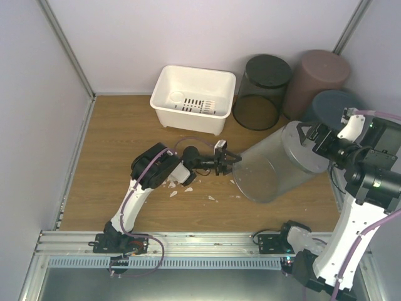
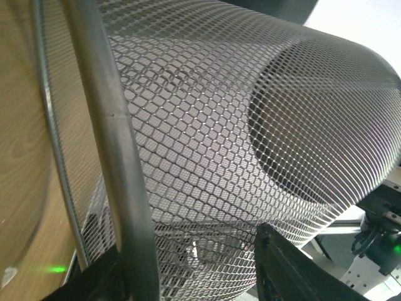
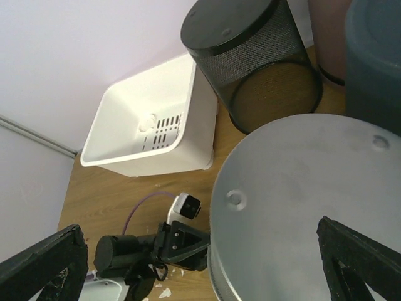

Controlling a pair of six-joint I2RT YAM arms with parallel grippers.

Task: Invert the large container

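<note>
Large container (image 1: 282,166): one, silver-grey mesh, cylindrical. It lay tilted over the right half of the table, its open mouth low and facing left, its solid base raised toward the right.
Left gripper (image 1: 233,160): one, at the mouth, with the rim passing between its fingers. The fingers stood apart and were not clamped on the rim.
Right gripper (image 1: 311,134): one, at the raised base, spread wide. One finger lay over the base disc and the other was well clear of it, so nothing was held.
Other bins: three, grouped at the back right. These were one black mesh bin (image 1: 260,91) with its solid end up, one brown bin (image 1: 318,80) and one dark blue-grey bin (image 1: 335,103).
White tub (image 1: 193,97): one, rectangular, slotted floor, at the back centre.
White scraps (image 1: 188,188): a few, beside the left arm.
Surface: wooden table (image 1: 113,157), with a metal rail (image 1: 188,241) along the near edge.
Room: pale walls (image 1: 188,31) with metal corner posts.
</note>
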